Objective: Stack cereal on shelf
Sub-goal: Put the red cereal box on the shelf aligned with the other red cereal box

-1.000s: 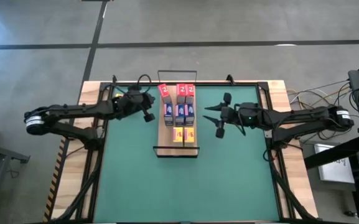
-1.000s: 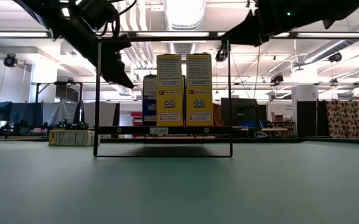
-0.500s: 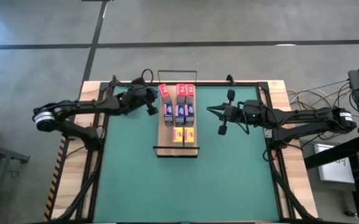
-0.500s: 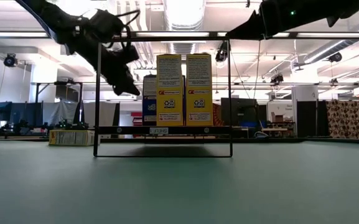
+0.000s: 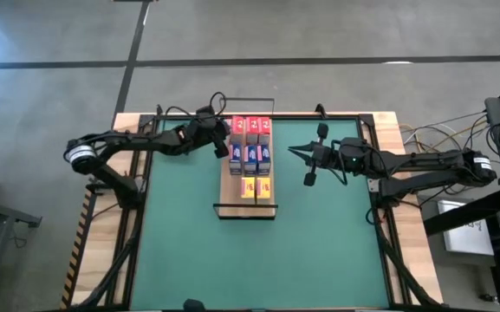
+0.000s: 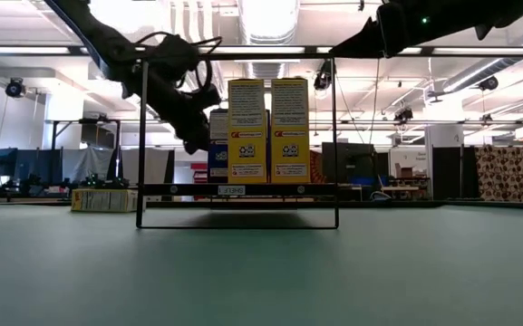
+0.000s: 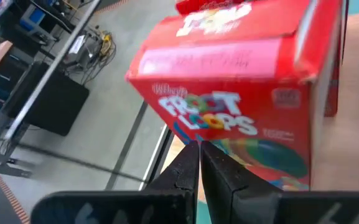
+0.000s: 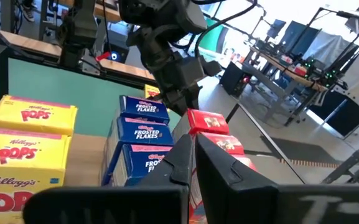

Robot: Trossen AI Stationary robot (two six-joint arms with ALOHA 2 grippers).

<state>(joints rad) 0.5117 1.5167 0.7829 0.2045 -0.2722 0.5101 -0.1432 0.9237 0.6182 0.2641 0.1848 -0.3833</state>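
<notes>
The shelf [image 5: 229, 189] is a light-wood board with a black wire frame, lying mid-table on the green mat. Red [image 5: 252, 127], blue [image 5: 251, 158] and yellow [image 5: 255, 186] cereal boxes stand on it in rows. My left gripper [image 5: 225, 147] is shut, its tips at the leftmost red box [image 5: 237, 126], which fills the left wrist view [image 7: 241, 93]. My right gripper [image 5: 291, 152] hovers shut to the right of the shelf, pointing at the boxes and touching nothing. My left gripper touches the leftmost red box's printed left face [image 7: 210, 134] with the tips of its shut fingers [image 7: 198, 155]. They come from the table's left, slanting down. The box stands on the shelf board beside the other red boxes.
The shelf's tall wire frame [image 6: 143, 136] stands at both its ends, and my left arm reaches past it. Bare green mat [image 5: 258, 260] lies in front of the shelf. Cables [image 5: 423, 134] trail off the table's right side.
My left gripper has moved toward the table's right edge and down, up to the shelf. The leftmost red box, askew before, now stands square beside the other red ones. My right gripper has shut and stayed in place.
</notes>
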